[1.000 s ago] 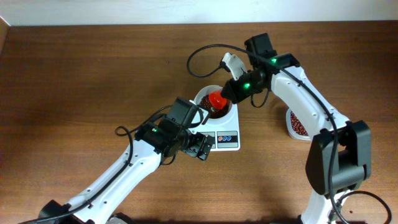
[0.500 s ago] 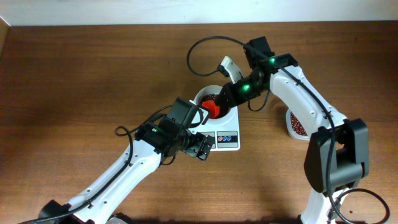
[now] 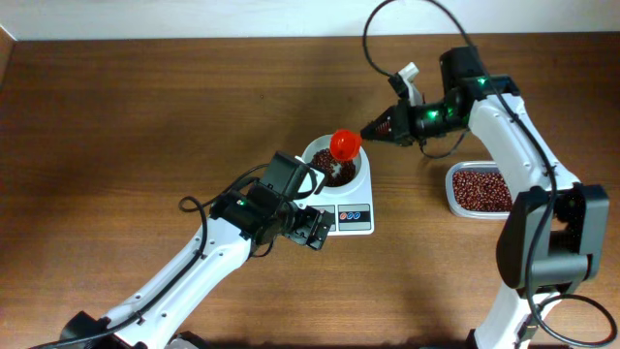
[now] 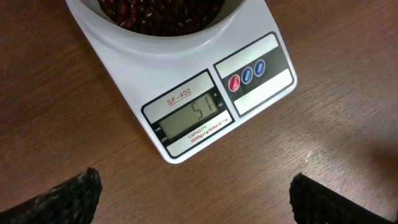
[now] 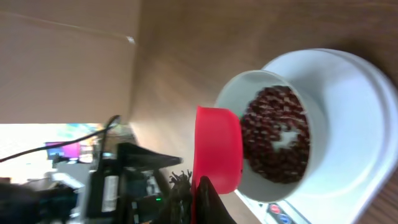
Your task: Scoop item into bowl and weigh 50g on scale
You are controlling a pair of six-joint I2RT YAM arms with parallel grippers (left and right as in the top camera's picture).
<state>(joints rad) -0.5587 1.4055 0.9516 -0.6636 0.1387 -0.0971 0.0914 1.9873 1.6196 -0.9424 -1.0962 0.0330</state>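
Note:
The white scale (image 3: pixel 355 217) stands mid-table with the white bowl (image 3: pixel 318 152) on it, and dark reddish-brown beans (image 3: pixel 335 174) lie in the bowl. Its display (image 4: pixel 189 116) reads 51. My right gripper (image 3: pixel 381 126) is shut on the handle of a red scoop (image 3: pixel 345 143), which hangs over the bowl's far right rim. In the right wrist view the scoop (image 5: pixel 217 149) sits beside the bowl (image 5: pixel 231 102) of beans (image 5: pixel 273 137). My left gripper (image 3: pixel 312 231) hovers open at the scale's front left corner. Its fingertips (image 4: pixel 81 190) frame bare wood.
A clear tub (image 3: pixel 451 192) with more beans (image 3: pixel 480 187) sits on the table at the right, below the right forearm. A black cable loops above the right arm. The left arm stretches from the bottom left toward the scale.
The right arm has lifted the red scoop out of the bowl and drawn back to the right. The left arm has not moved.

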